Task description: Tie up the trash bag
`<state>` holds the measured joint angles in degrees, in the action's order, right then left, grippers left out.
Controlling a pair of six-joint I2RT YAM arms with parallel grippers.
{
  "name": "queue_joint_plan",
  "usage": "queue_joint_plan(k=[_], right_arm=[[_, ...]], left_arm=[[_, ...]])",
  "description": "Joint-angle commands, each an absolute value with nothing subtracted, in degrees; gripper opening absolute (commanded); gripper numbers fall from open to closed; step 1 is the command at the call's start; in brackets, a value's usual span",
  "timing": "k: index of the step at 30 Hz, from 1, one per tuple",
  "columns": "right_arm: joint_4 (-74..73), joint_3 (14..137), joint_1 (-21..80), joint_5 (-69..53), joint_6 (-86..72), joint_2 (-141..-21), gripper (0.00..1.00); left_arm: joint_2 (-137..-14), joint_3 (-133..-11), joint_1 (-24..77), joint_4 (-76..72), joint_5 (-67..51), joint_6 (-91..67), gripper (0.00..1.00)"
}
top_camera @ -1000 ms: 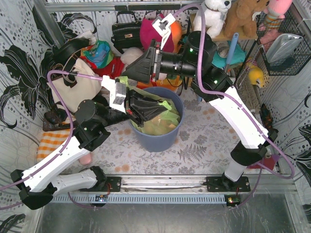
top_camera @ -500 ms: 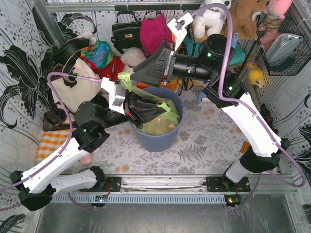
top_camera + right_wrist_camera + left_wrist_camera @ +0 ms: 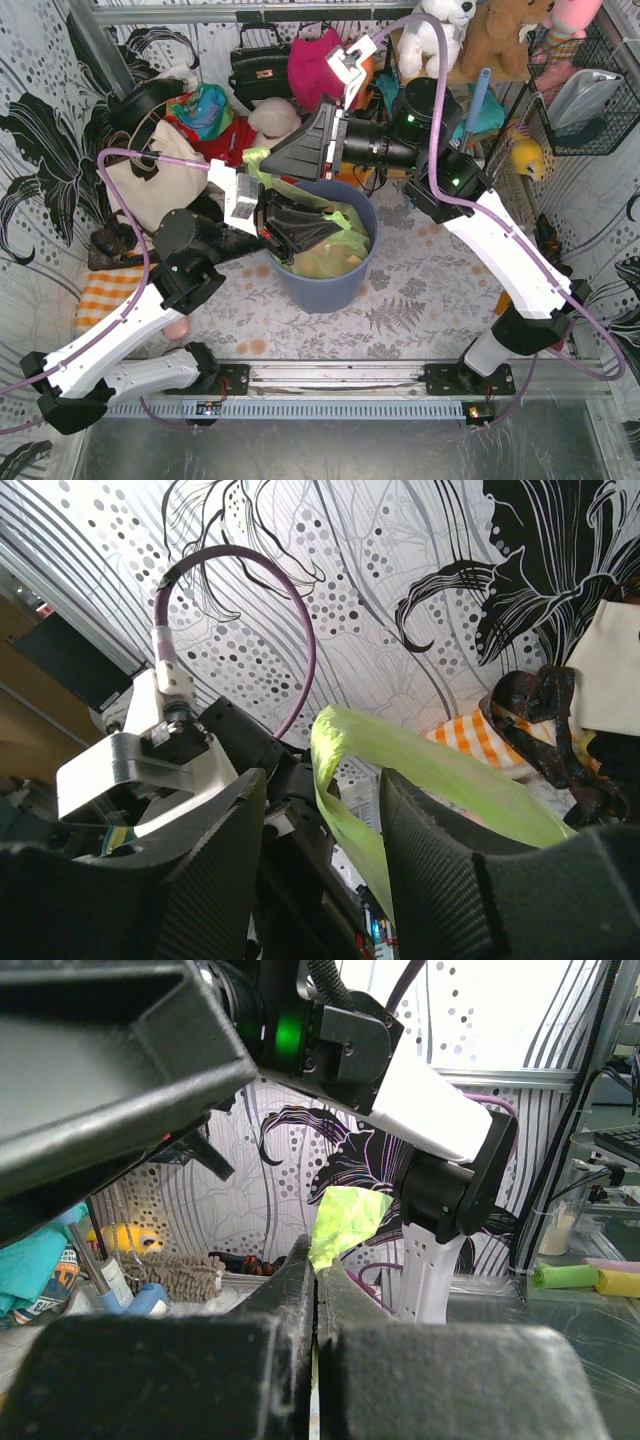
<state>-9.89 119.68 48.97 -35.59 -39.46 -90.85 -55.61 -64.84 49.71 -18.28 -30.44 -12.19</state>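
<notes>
Left gripper [image 3: 315, 1260]: fingers pressed together, clenched on strip of trash bag [image 3: 345, 1222]; lime-green tab sticks up past tips. Right gripper [image 3: 320, 780]: fingers spread, released; bag strip runs through gap, contact with pads unclear. Top view: left gripper over mouth of blue-grey bin [image 3: 322, 290], right gripper at bin's far-left rim. Bag body inside bin, mid-scene, tan paper showing through. Black handbag [image 3: 258, 62] and white soft toy [image 3: 440, 25] along far wall.
</notes>
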Motion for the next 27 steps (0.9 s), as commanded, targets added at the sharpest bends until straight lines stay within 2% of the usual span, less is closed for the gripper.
queue_joint_plan(k=[1,5,8,10,11,12,17,22,23,25,27], right_arm=[[-6.37,122.92,49.46,-36.85,-41.18,-92.26,0.47],[-6.48,125.08,49.48,-37.00,-41.61,-93.89,0.39],[-7.21,126.96,49.48,-36.37,-41.50,-95.11,0.27],[-8.46,129.31,49.48,-36.07,-41.05,-96.85,0.15],[-9.36,130.96,49.44,-35.97,-40.90,-97.77,0.05],[-10.31,132.96,49.48,-35.69,-40.70,-98.61,0.00],[-13.85,144.50,49.45,-34.46,-40.17,-103.19,0.00],[-16.92,145.25,49.43,-32.67,-38.77,-103.07,0.00],[-18.17,143.69,49.43,-31.57,-38.07,-101.96,0.02],[-18.98,138.62,49.44,-29.36,-37.14,-98.81,0.17],[-17.85,132.82,49.48,-28.51,-36.99,-95.98,0.26]], left_arm=[[-54.87,-64.54,49.48,-21.31,-29.65,-12.75,0.00],[-55.02,-64.56,49.48,-21.51,-29.78,-12.74,0.00],[-55.23,-64.51,49.48,-21.75,-29.72,-12.83,0.00],[-55.35,-64.63,49.48,-21.97,-29.71,-12.90,0.00],[-55.42,-64.72,49.47,-22.02,-29.67,-12.85,0.00],[-55.45,-64.89,49.48,-21.98,-29.56,-12.79,0.00],[-56.60,-68.48,49.48,-21.32,-28.09,-11.00,0.00],[-58.23,-71.51,49.48,-20.17,-29.39,-10.12,0.00],[-58.34,-71.31,49.46,-20.07,-29.78,-10.15,0.00],[-58.00,-69.95,49.48,-20.75,-30.06,-10.70,0.00],[-57.37,-68.34,49.48,-21.56,-29.88,-11.26,0.00]])
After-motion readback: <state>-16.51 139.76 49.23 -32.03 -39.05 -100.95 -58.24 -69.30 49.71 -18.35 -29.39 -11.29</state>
